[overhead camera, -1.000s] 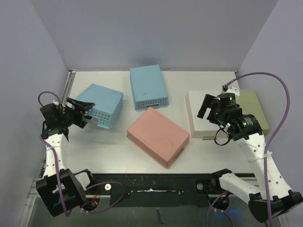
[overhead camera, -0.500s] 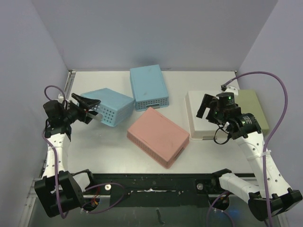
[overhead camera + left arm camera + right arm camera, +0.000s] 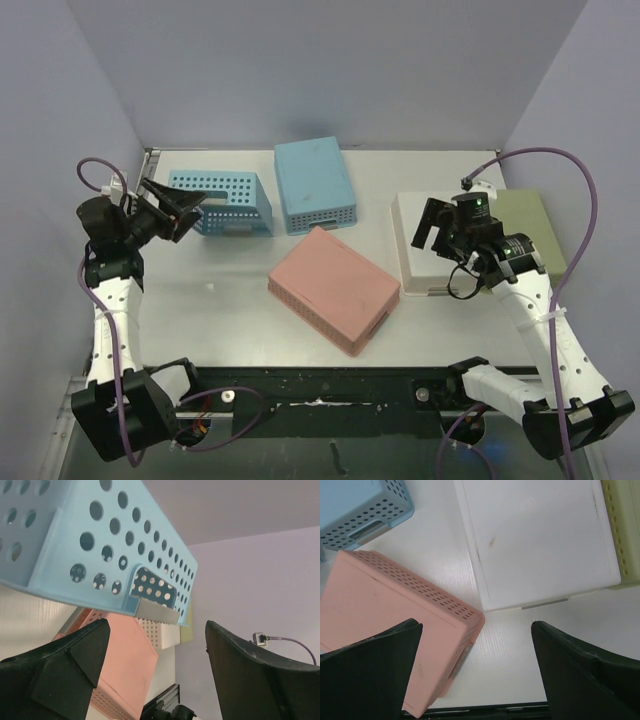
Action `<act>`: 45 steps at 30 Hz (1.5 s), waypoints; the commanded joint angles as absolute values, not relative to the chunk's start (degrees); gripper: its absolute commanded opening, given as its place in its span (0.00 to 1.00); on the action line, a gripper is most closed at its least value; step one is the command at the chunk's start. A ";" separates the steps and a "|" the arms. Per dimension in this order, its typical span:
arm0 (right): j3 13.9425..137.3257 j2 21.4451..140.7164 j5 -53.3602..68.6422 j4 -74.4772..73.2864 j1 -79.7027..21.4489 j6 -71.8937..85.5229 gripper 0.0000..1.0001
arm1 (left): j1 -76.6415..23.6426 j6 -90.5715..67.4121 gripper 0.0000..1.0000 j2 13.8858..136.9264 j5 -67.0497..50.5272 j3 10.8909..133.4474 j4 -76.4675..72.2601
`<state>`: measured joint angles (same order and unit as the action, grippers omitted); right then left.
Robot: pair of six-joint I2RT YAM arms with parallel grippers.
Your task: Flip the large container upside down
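Observation:
The light blue perforated container (image 3: 228,200) at the back left is tipped up on its side, with a dotted wall facing up. My left gripper (image 3: 182,210) is open at its left end. In the left wrist view the container (image 3: 100,540) hangs tilted just above the two black fingers (image 3: 65,665). Nothing is between them and the gripper (image 3: 157,627) holds nothing. My right gripper (image 3: 432,226) hovers open over the left edge of a white container (image 3: 425,270). In the right wrist view, bare table lies between the right gripper's (image 3: 477,630) fingers.
A second light blue container (image 3: 313,183) lies bottom up beside the tipped one. A pink one (image 3: 333,288) lies bottom up at the table's middle. The white container (image 3: 535,540) and a pale green one (image 3: 540,235) sit at the right. Walls close the left, back and right.
The left gripper swung up and toward the back. The blue container went from being tilted to standing on its side, shifting back. The right arm barely moved.

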<state>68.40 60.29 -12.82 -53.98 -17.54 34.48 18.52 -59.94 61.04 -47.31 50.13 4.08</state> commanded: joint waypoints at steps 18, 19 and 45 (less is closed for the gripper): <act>71.27 60.81 -9.07 -50.26 -21.37 34.81 0.98 | 15.23 -47.02 0.77 54.17 -47.54 49.82 11.43; 72.04 61.54 -9.43 -49.40 -23.50 35.41 0.98 | 15.02 -45.74 0.77 53.96 -47.47 50.24 12.37; 76.51 67.84 -18.17 -48.16 -39.98 42.04 0.97 | -7.71 -28.94 0.77 76.43 -6.56 71.69 25.91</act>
<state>76.51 71.18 -14.59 -48.64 -39.59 39.86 -1.78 -34.89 68.71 -20.43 65.56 24.03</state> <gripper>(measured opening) 0.977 0.773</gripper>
